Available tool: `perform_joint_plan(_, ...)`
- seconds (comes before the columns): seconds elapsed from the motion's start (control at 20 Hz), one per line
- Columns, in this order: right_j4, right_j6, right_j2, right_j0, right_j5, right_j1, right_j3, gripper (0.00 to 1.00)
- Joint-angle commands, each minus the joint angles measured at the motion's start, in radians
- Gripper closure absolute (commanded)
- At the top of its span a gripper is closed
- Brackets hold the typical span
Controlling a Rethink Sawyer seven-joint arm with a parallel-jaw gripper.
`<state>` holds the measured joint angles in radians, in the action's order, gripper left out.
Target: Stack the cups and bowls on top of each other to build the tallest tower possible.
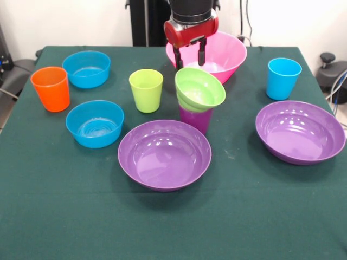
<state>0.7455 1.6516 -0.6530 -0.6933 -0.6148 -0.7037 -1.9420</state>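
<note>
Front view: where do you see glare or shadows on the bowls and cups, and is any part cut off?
Front view: soft white glare streaks lie inside both purple bowls and the pink bowl; each bowl and cup throws only a faint, short shadow on the green table, so the light seems diffuse; the gripper shows, but the arm above it is cut off by the top edge.

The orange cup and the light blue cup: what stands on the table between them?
In the front view, between the orange cup and light blue cup stand the lime green cup and a green bowl tilted atop the purple cup.
</note>
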Motion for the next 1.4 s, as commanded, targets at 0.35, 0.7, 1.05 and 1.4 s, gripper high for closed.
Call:
perform_joint_plan(0.35,0.089,-0.328,-0.038,0.000,-0.176,-0.004,0.046,0.00)
perform_joint_plan(0.7,0.115,-0.443,-0.054,-0.033,-0.282,-0.021,0.057,0.00)
perform_joint_plan(1.05,0.052,-0.528,-0.148,-0.104,-0.357,-0.073,0.090,0.00)
perform_joint_plan(1.4,0.000,-0.465,-0.208,-0.128,-0.312,-0.066,0.102,0.00)
